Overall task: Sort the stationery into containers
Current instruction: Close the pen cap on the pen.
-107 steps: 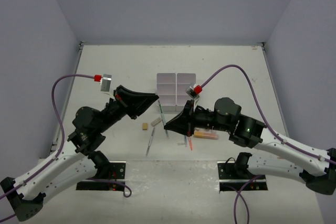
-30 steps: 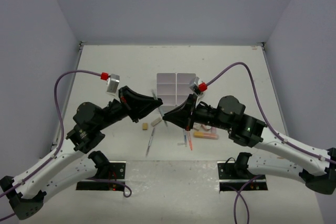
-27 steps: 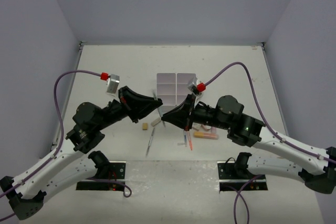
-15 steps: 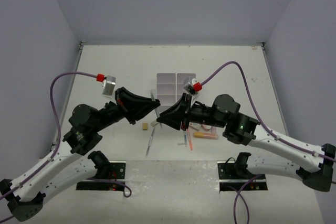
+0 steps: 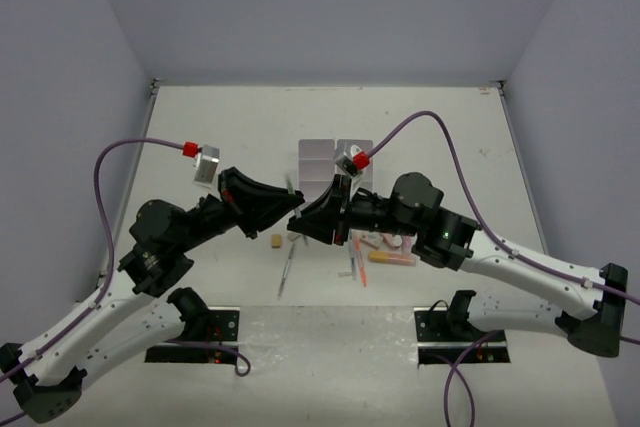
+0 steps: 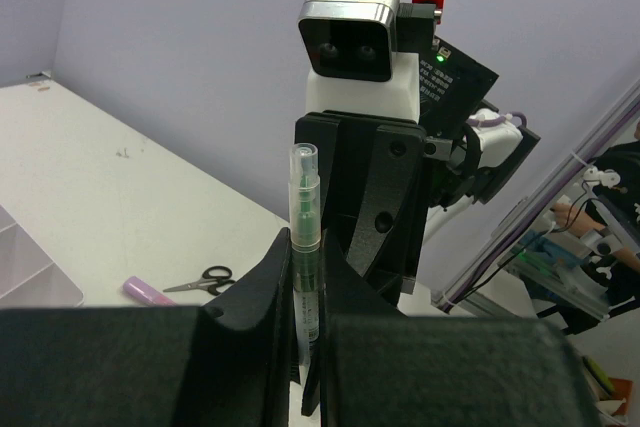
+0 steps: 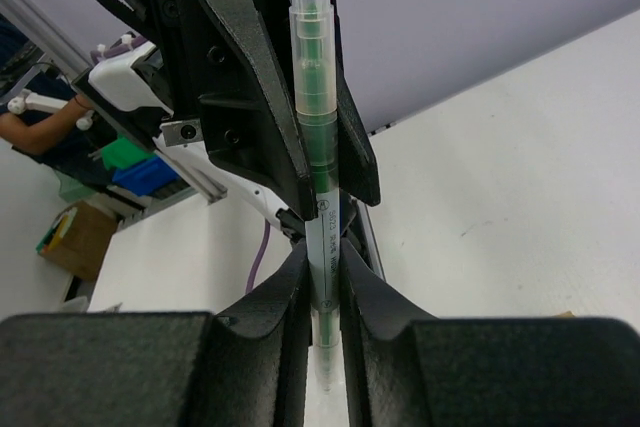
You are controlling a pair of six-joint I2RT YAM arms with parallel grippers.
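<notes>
A green pen with a clear cap [image 6: 303, 237] is between both grippers above the table's middle. My left gripper [image 6: 305, 267] is shut on its lower barrel. My right gripper [image 7: 322, 277] faces it and has its fingers closing on the same pen [image 7: 318, 147] from both sides. From above, the two grippers meet tip to tip at the pen [image 5: 291, 195], just in front of the white six-compartment organizer [image 5: 316, 157]. More stationery lies below: a tan eraser [image 5: 274, 241], a grey pen [image 5: 286, 269], an orange marker [image 5: 392, 258] and thin pens [image 5: 355, 265].
In the left wrist view, black-handled scissors [image 6: 200, 280] and a pink marker [image 6: 148, 292] lie on the table beside the organizer's corner [image 6: 20, 257]. Purple cables arch over both arms. Grey walls close off the table's back and sides.
My right arm has swung left until its fingers met the pen in my left gripper. Its jaws opened and are now closing round the pen. The left arm has barely moved.
</notes>
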